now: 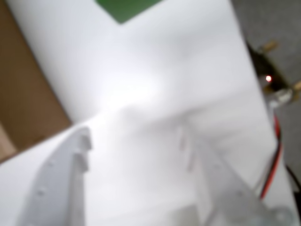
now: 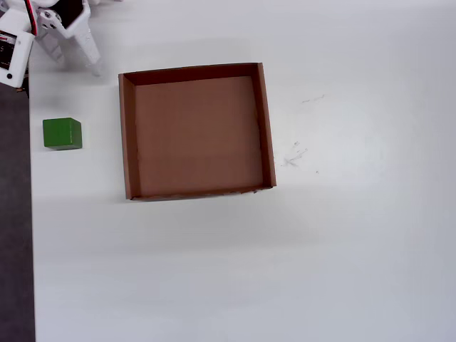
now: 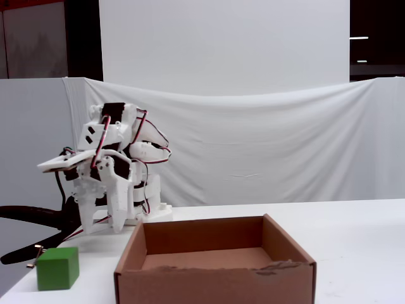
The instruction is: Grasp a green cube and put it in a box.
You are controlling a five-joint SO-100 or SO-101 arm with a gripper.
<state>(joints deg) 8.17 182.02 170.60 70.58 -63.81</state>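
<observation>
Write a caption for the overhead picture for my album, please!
A green cube sits left of an empty brown box; the gripper waits up top.

White table (image 2: 285,271) — matte, evenly lit, faint scuff marks (image 2: 296,153) on its surface in the overhead view. Dark grey floor (image 2: 14,235) along its left edge there. In the fixed view, a white cloth (image 3: 272,145) hangs behind the table — above it a white wall panel (image 3: 221,44), flanked by dark areas.
</observation>
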